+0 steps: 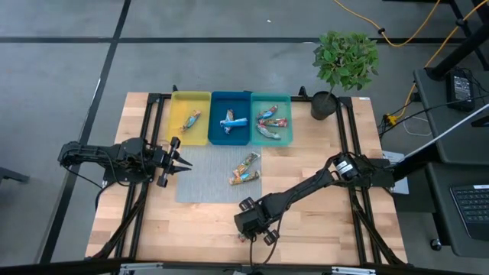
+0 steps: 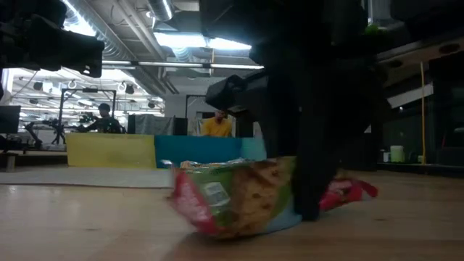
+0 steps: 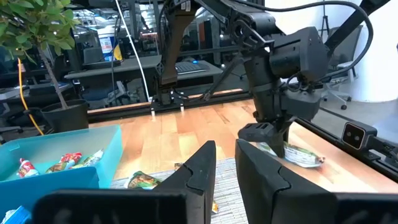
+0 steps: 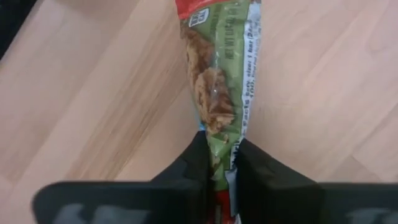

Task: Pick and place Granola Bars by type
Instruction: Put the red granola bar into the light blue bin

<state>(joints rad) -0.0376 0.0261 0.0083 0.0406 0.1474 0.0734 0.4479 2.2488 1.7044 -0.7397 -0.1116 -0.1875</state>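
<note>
My right gripper (image 1: 256,231) is near the table's near edge, shut on a green-and-red granola bar (image 2: 235,196), which the gripper hides in the high view. My left gripper (image 1: 182,160) hovers at the left edge of a grey mat (image 1: 202,183), open by a narrow gap and touching nothing. Two or three more bars (image 1: 244,169) lie on the mat's right side. The yellow tray (image 1: 189,131) holds one bar, the blue tray (image 1: 231,134) two bars, and the teal tray (image 1: 284,107) several. My right gripper (image 4: 221,163) pinches the green-and-red bar between its two fingers, close to its red end (image 4: 217,204). The wrapper is squeezed narrow at the pinch (image 4: 219,146). The fingers come down from above. The bar's long part (image 4: 217,68) stretches forward over the wood, at or just above the table.
The three trays stand side by side at the table's far edge. A potted plant (image 1: 342,65) stands right of the teal tray at the far right corner. People sit in the room beyond the table in the low view.
</note>
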